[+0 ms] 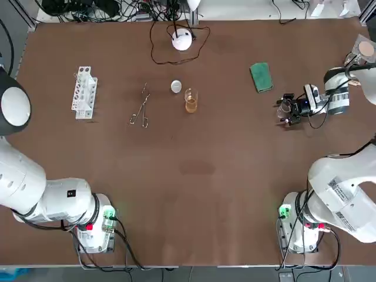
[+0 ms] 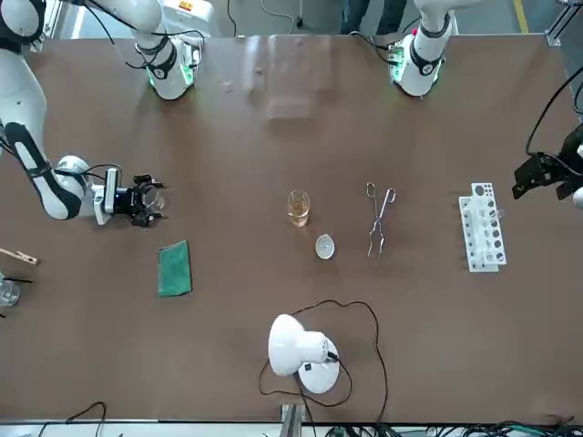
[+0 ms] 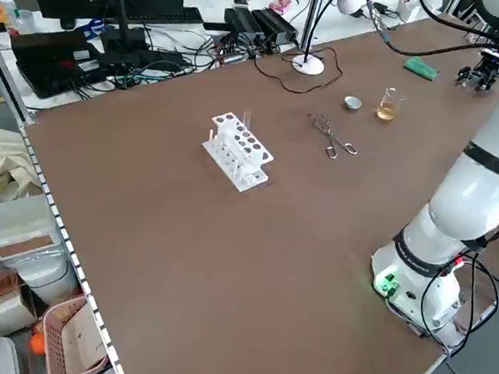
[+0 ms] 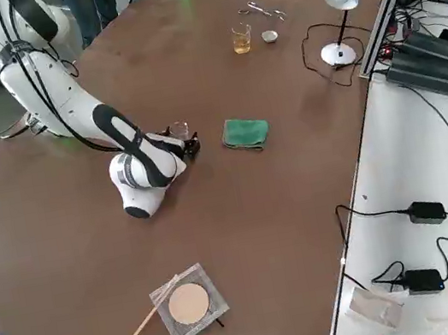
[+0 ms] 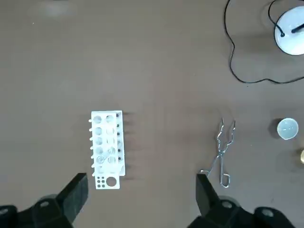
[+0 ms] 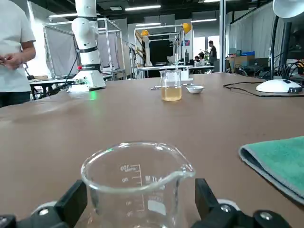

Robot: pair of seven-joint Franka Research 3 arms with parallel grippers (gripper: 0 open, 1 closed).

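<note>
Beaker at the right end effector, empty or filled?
Empty. In the right wrist view the beaker at the right end effector stands upright, clear throughout, no liquid line, unlike the amber-filled glass beyond.

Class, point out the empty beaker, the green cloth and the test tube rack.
empty beaker [image 6: 135, 187]: right wrist view, on its front glass wall.
green cloth [image 1: 261, 77]: top view, on its middle.
test tube rack [image 1: 84, 92]: top view, on its top plate.
</note>
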